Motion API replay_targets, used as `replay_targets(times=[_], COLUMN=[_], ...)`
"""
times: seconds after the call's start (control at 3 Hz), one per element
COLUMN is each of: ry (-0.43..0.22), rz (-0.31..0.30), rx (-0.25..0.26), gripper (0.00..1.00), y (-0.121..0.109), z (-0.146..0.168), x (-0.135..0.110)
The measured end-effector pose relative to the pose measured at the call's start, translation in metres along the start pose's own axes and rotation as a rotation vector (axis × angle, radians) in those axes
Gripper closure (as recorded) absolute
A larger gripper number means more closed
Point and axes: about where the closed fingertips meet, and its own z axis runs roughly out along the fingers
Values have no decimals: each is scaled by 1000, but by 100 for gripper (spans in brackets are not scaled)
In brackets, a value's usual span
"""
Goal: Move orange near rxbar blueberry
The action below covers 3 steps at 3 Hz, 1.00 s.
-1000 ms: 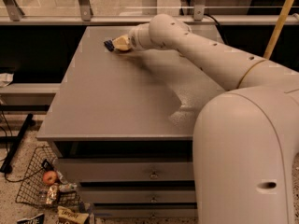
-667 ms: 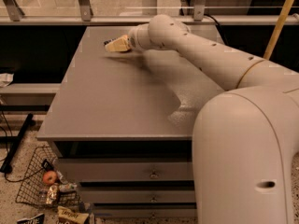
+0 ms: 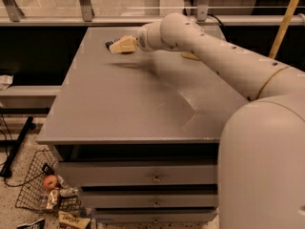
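Little has moved since a second ago: the gripper [image 3: 121,45] stays at the far left part of the counter [image 3: 124,109], low over the grey top, and the arm [image 3: 224,61] reaches to it from the lower right much as it did. At the gripper's left tip lies a small dark object with pale marks, which looks like the rxbar blueberry [image 3: 111,44]; it sits right against the tip, near the counter's far edge, and whether the two touch cannot be told. Whether the gripper is spread, pressed together or pinching something also cannot be told, as its tan end shows only as one blurred shape. The orange cannot be picked out anywhere on the counter in this view. A flat tan piece [image 3: 190,56] peeks out just behind the arm, toward the far right of the top. Below the counter are grey drawers [image 3: 143,175] with small knobs. On the floor at lower left stands a wire basket [image 3: 28,194] holding a round reddish fruit [image 3: 50,181] and some packets, with another wrapper [image 3: 71,220] lying just beside it. A yellow pole [image 3: 287,18] leans at the upper right.
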Motion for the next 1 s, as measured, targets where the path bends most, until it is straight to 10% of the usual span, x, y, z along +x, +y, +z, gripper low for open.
replay_targets(times=[1.0], ry=[-60], rz=[57], rx=[86], gripper=[0], y=[-38], z=[-103], x=[32])
